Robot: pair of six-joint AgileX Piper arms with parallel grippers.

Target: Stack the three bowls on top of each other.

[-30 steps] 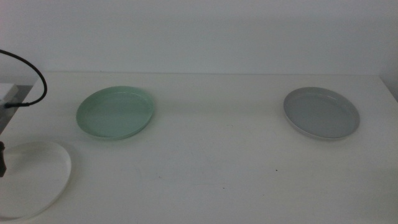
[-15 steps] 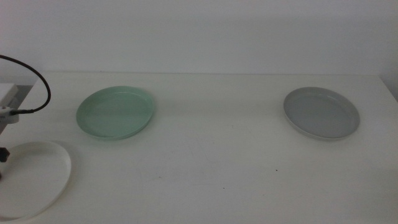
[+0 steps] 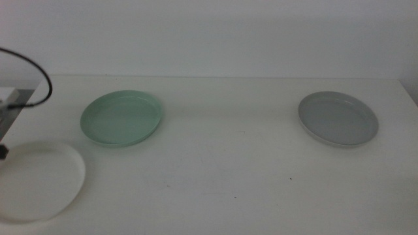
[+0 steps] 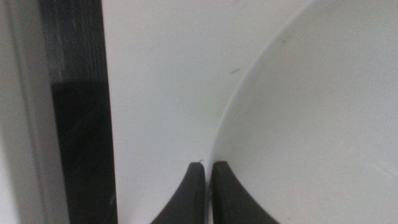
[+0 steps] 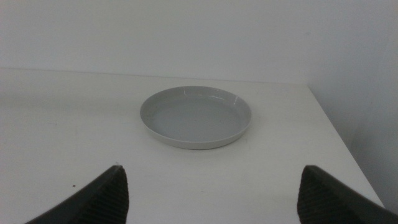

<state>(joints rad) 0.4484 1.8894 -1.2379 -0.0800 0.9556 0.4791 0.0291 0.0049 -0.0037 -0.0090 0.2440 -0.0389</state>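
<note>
The white bowl [image 3: 39, 181] is at the near left of the table and fills much of the left wrist view [image 4: 311, 124]. My left gripper [image 4: 208, 171] is shut on its left rim, and only a dark tip shows at the middle view's left edge [image 3: 2, 151]. The mint green bowl [image 3: 121, 117] lies further back at the left. The grey bowl [image 3: 338, 117] lies at the back right. My right gripper [image 5: 211, 193] is open and empty, a short way in front of the grey bowl [image 5: 196, 116], and is out of the middle view.
A black cable [image 3: 40, 73] loops over the table's far left. A dark strip [image 4: 81, 124] runs along the table's left edge beside the white bowl. The white table [image 3: 222, 176] ends just right of the grey bowl.
The white bowl has slid to the right, further onto the table, with my left gripper on its rim. The green and grey bowls have not moved.
</note>
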